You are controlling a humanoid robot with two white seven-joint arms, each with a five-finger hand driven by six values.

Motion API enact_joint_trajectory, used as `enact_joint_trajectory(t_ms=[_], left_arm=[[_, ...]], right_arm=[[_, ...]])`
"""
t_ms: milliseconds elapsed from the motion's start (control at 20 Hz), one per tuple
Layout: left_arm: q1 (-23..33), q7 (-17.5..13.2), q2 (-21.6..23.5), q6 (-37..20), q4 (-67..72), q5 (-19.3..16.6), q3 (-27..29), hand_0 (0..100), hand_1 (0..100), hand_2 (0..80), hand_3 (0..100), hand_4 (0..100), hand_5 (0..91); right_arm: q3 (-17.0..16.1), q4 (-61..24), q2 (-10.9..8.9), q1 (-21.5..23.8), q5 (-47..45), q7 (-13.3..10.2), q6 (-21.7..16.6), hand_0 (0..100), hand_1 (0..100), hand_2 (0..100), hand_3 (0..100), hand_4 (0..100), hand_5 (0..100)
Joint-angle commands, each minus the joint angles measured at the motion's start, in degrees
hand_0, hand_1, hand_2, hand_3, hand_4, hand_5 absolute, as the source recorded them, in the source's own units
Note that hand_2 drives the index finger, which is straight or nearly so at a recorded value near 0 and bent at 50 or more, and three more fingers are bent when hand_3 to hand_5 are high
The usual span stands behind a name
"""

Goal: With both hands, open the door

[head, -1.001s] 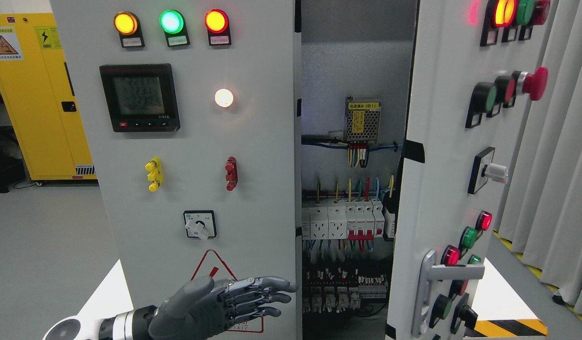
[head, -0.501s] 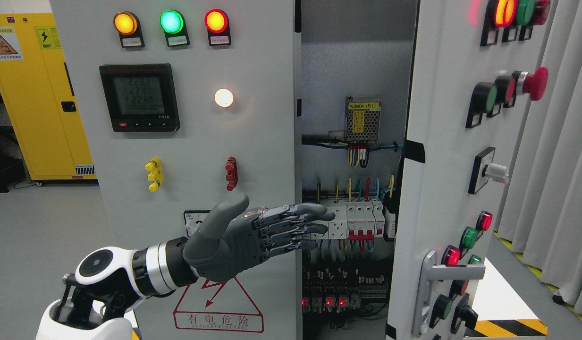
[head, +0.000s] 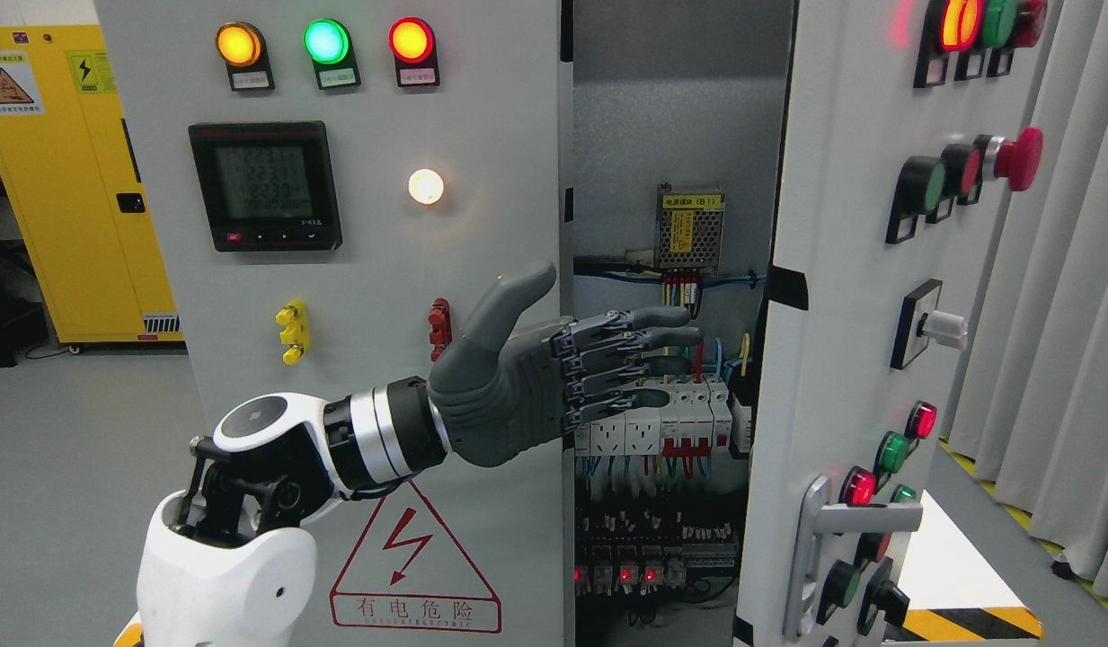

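Note:
A grey electrical cabinet fills the head view. Its left door (head: 374, 270) is closed flat, with three lamps, a meter and a selector switch on it. The right door (head: 841, 296) is swung partly open toward me, its silver handle (head: 819, 530) low on its near edge. Between them the gap shows breakers (head: 661, 422) and wiring. My left hand (head: 607, 359) is raised in front of the left door's right edge. Its fingers (head: 652, 337) are stretched out flat into the gap and hold nothing, thumb up. The right arm is out of sight.
A yellow safety cabinet (head: 68, 180) stands at the far left on the grey floor. Grey curtains (head: 1057, 314) hang at the right. A red mushroom button (head: 1016, 157) and other knobs stick out from the right door's face.
My left arm has risen from the bottom of the picture and moved right. The hand now reaches into the gap at breaker height, fingers still straight. The doors have not moved.

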Motion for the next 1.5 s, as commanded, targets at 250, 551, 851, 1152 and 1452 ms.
enact_joint_trajectory(t_ms=[250,551,851,1152,1452], left_arm=[[-5.5,0.7,-7.6,4.1,4.6,4.7,0.2,0,0,0.0,0,0,0.0],[-6.2,1.4,-10.6,4.0,6.7,4.6,-0.5,0,0,0.0,0,0,0.0],[-6.3,1.5,-10.6,3.9,7.0,5.4,-1.6,0,0,0.0,0,0,0.0],[-6.3,1.5,-10.6,3.3,7.1,6.5,-5.0,0,0,0.0,0,0,0.0],[-6.3,3.9,-10.6,-0.2,8.6,9.0,-9.4,0,0,0.0,0,0,0.0]], right_arm=[[0.0,0.0,-0.48,0.0,0.0,0.0,0.0,22,1,0,0,0,0],[0.0,0.0,-0.48,0.0,0.0,0.0,0.0,22,1,0,0,0,0],[0.0,0.0,-0.48,0.0,0.0,0.0,0.0,22,1,0,0,0,0],[0.0,0.0,-0.48,0.0,0.0,0.0,0.0,22,1,0,0,0,0],[0.0,0.0,-0.48,0.0,0.0,0.0,0.0,22,1,0,0,0,0]])
